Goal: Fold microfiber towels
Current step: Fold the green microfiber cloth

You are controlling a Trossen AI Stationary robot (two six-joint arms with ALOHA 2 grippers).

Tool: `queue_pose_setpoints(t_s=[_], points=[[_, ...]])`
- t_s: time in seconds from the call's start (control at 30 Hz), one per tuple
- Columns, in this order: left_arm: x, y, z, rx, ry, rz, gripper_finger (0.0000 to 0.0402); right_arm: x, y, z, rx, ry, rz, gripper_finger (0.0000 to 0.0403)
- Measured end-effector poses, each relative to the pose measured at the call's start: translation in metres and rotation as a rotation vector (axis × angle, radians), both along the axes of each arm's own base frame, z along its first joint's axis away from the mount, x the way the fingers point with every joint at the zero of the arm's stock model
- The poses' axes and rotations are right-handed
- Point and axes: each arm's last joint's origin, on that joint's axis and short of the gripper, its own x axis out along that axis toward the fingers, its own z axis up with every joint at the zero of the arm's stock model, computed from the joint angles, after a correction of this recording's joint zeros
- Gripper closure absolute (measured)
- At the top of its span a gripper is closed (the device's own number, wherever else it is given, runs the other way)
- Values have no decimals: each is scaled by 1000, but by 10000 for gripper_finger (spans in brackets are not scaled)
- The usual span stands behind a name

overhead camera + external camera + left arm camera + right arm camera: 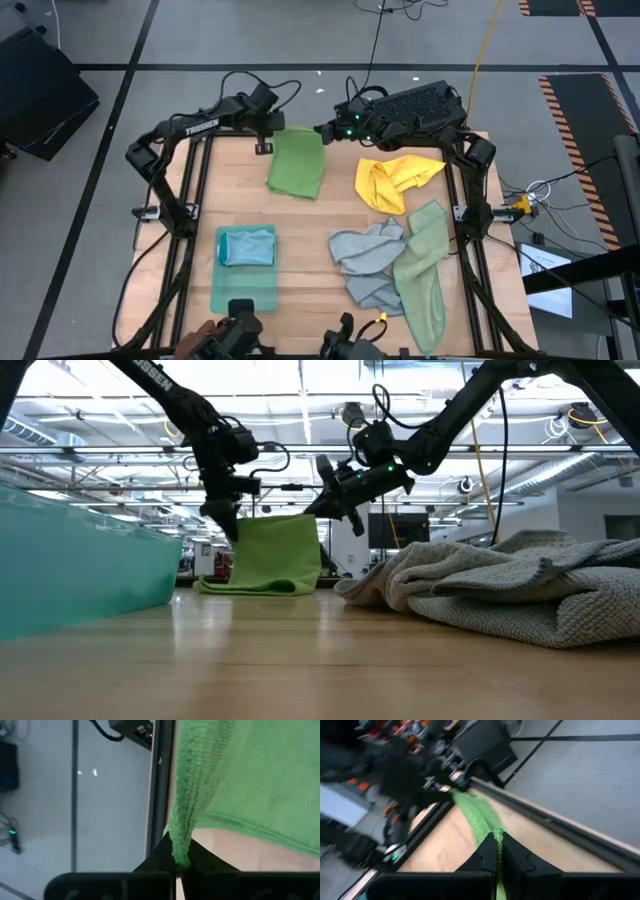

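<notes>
Now bright green towel (297, 163) between both arms' jaws.

- On the left arm (200, 127), in the upper left of the high view, a white brand word is printed along the dark link. It seems to read "TROSSEN", but the letters are too small to be fully certain.
- On the same arm, in the upper left of the low view (160, 378), some white letters are seen on the link. They can be partly read, as the end of "TROSSEN".
- On a white sheet (545, 265) at the right edge of the high view, dark print is visible, but it is too small to be read.
- No other text, number or sign can be read.
</notes>
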Motion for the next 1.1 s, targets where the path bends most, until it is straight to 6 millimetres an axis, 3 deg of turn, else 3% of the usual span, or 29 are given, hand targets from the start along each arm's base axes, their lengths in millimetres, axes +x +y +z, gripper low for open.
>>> queue_pose_setpoints(t_s=[0.27,0.47,0.7,0.9,1.1], points=[[-7,-8,6,-49,18,-32,396,14,23,-3,9,15,95,403],[-12,-24,3,-247,10,-67,396,17,36,-13,72,108,126,403],[-11,-38,-9,-392,-9,-96,396,26,54,-19,92,141,175,403],[-16,-49,-31,-459,14,-111,396,35,66,-36,128,180,202,403],[-19,-52,-49,-446,-3,-86,396,37,69,-46,133,213,210,395]])
